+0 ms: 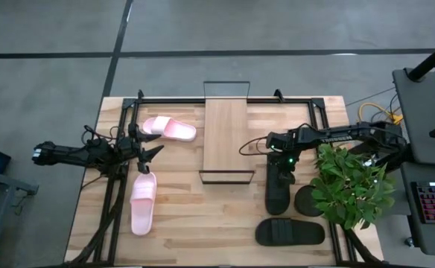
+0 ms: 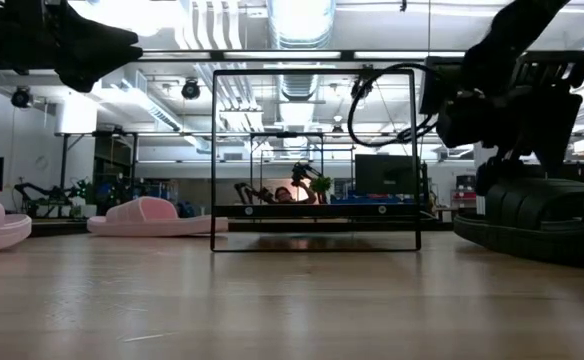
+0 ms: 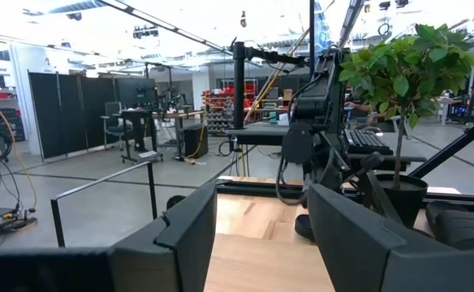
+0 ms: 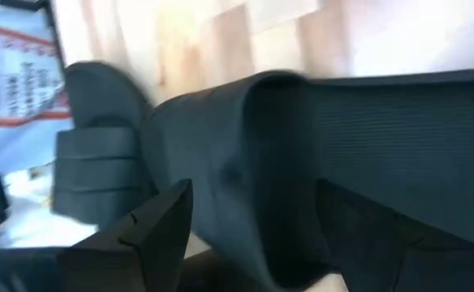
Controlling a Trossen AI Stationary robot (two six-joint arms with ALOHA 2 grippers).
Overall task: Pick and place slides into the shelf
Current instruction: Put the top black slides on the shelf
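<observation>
Two pale pink slides lie on the table's left half, one [image 1: 169, 128] near the far edge and one [image 1: 143, 202] nearer the front. Two black slides lie at the right, one [image 1: 278, 192] beside the shelf and one [image 1: 290, 232] by the near edge. The shelf [image 1: 226, 138], a light-wood panel in a thin black wire frame [image 2: 315, 160], stands mid-table. My right gripper [image 1: 283, 173] is open, tilted down over the black slide [image 4: 245, 146] beside the shelf, a finger on either side of its strap. My left gripper [image 3: 261, 235] is open and hovers between the pink slides [image 1: 152, 152]. My right gripper comes slanting down from above onto the black slide's strap [image 4: 261, 122]. One finger [image 4: 152, 231] is on one side of the strap and the other finger [image 4: 375, 239] on the other. I cannot tell whether either finger touches it. The slide lies flat on the table.
A potted green plant [image 1: 351, 186] stands at the table's right edge, close beside my right arm and the black slides. Black frame rails [image 1: 117, 186] run along the table's left and right sides. A keyboard [image 1: 433, 205] sits off the table at the right.
</observation>
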